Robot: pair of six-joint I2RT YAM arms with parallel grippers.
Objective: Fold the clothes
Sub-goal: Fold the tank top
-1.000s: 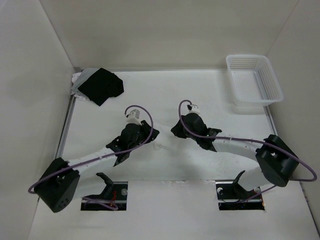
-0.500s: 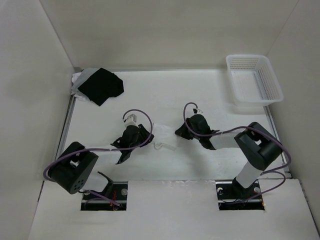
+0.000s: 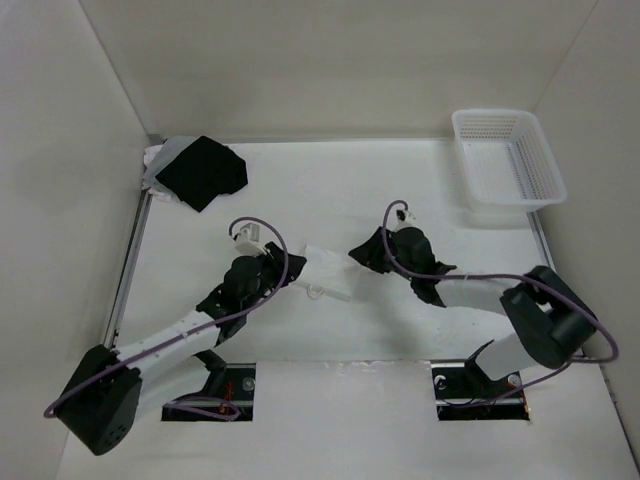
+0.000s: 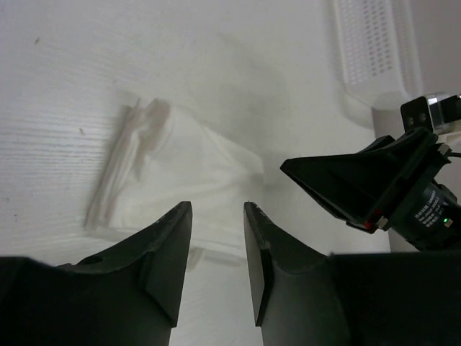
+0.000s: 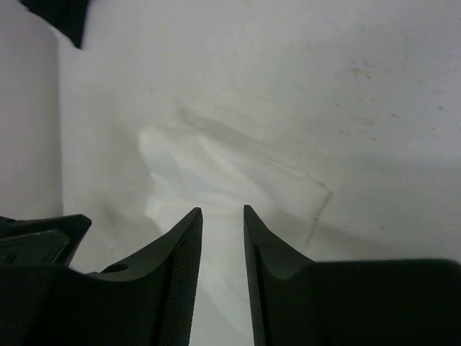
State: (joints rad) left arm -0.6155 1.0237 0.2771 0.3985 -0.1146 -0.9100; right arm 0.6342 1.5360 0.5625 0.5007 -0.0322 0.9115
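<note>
Loosely the clothes (image 3: 327,272) lie slanted, long axis far-left to near-right.

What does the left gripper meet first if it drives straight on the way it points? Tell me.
The white garment: it lies right ahead of the left gripper, whose open jaws point at its near edge. Whether the tips touch it is unclear.

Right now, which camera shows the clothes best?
The left wrist view: the clothes lie large in mid-frame, folds and bunched edge clear. The top view shows only a small white patch. The right wrist view shows them pale, partly hidden by the right pincer.
</note>
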